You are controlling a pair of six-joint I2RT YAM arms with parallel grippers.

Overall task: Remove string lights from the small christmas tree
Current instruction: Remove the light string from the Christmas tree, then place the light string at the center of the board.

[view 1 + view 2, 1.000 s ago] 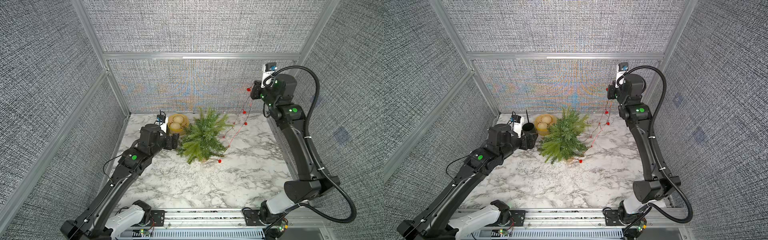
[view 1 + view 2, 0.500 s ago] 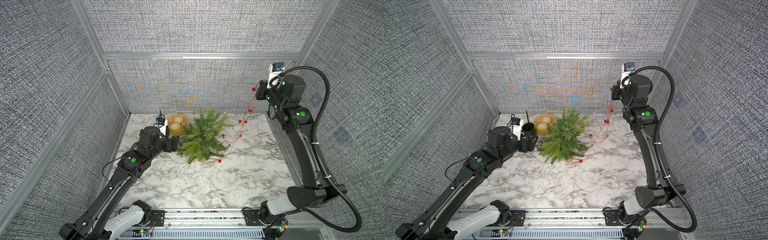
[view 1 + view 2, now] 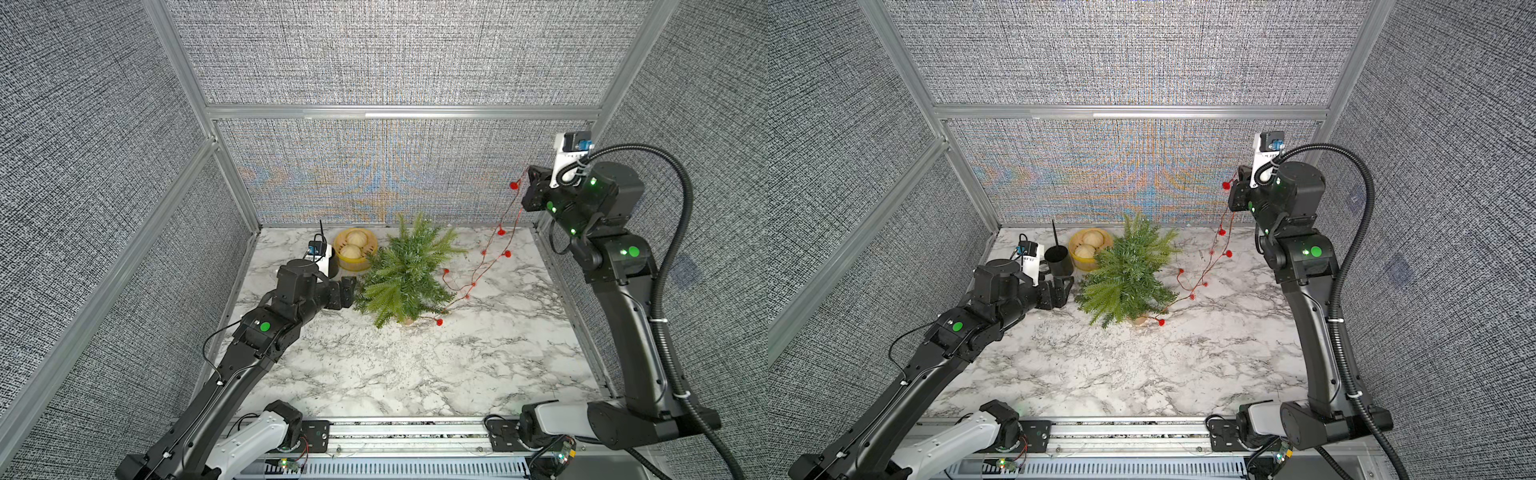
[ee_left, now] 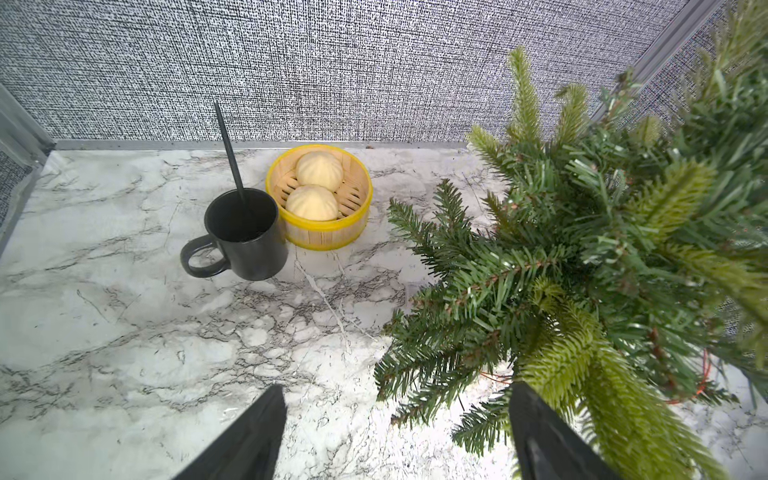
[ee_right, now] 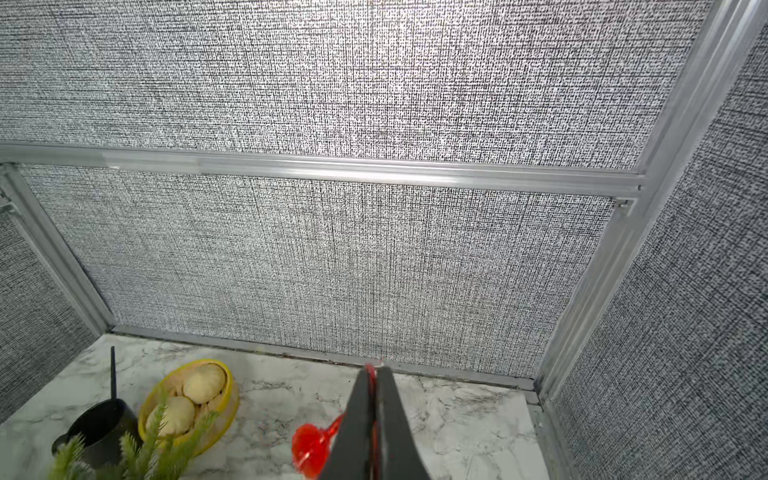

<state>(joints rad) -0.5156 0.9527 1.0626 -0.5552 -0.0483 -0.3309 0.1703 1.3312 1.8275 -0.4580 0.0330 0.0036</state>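
The right gripper, raised high, pinches the thin copper-wire string lights with red bulbs, which trail down to the base of the small green artificial Christmas tree, seemingly snagged there, while the left gripper gapes beside its branches.

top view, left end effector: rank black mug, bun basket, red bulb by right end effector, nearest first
1. black mug, just behind the left end effector
2. bun basket, past the mug
3. red bulb, raised, at the right end effector
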